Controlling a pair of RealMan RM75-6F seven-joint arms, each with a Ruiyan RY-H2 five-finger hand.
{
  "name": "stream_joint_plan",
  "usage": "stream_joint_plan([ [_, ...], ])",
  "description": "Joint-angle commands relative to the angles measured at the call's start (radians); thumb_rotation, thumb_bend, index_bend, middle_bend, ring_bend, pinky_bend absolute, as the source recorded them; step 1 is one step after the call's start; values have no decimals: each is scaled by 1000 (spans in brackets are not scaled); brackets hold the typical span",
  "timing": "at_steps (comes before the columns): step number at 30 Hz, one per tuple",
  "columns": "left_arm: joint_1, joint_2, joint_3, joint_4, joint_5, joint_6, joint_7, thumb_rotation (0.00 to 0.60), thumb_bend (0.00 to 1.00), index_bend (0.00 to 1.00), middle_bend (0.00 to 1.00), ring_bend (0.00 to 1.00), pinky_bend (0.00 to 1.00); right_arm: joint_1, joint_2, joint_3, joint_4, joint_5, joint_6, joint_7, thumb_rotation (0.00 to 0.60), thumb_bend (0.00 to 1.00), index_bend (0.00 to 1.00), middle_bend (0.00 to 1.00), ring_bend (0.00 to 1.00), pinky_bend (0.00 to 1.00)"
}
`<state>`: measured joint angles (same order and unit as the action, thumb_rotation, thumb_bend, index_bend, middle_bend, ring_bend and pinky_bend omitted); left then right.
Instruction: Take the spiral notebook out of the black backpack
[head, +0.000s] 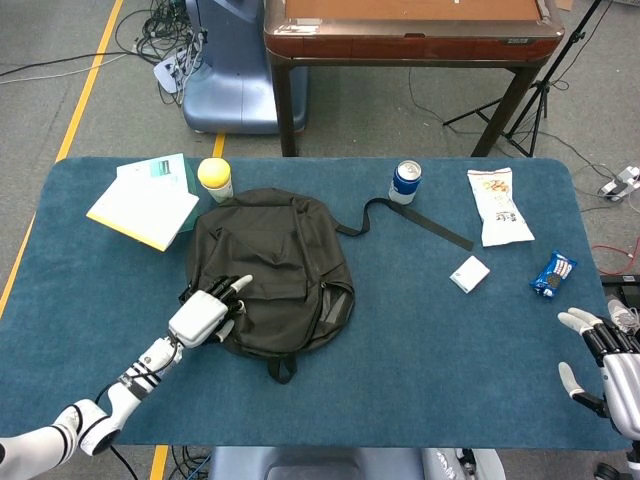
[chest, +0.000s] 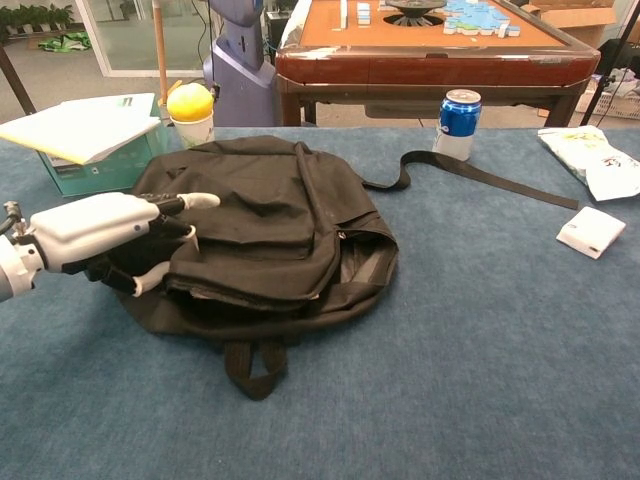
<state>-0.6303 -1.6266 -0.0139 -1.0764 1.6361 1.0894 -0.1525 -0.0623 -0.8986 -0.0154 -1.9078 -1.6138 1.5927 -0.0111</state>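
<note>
The black fabric backpack (head: 270, 270) is lying left of centre on the blue-covered table (head: 400, 340), with the white robotic left hand (head: 205, 312) resting on its near-left edge. Behind it to the left are sitting a yellow-lidded cup (head: 215, 178) and a teal box with papers on top; a blue drink can (head: 405, 181) is standing behind to its right.

Light: even and bright, seemingly falling from overhead.
Shadows: soft ones are lying under the black backpack (chest: 270, 240).
Focus: both views are staying sharp.
</note>
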Motion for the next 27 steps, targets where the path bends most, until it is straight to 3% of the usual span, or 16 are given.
stream_joint_plan([
  [1,6,9,-28,-43,-47,-2,-39,600,543,521,32,45,64,1,0,1,1,-1,-1,1,600,394,226,194,163,298],
  [14,-21,78,-185,-293,-249,-45,-34,600,560,588,86,80,64,59,20,-13,-41,-91,-81,-18,600,394,225,194,163,298],
  [19,-43,114,-246,-394,-341,-75,7,600,560,594,100,93,64,134,32,-21,-85,-143,-198,-34,600,394,225,194,163,298],
  [27,-70,149,-298,-520,-454,-98,85,600,560,597,106,97,64,288,6,3,-147,-160,-417,-71,600,394,225,194,163,298],
])
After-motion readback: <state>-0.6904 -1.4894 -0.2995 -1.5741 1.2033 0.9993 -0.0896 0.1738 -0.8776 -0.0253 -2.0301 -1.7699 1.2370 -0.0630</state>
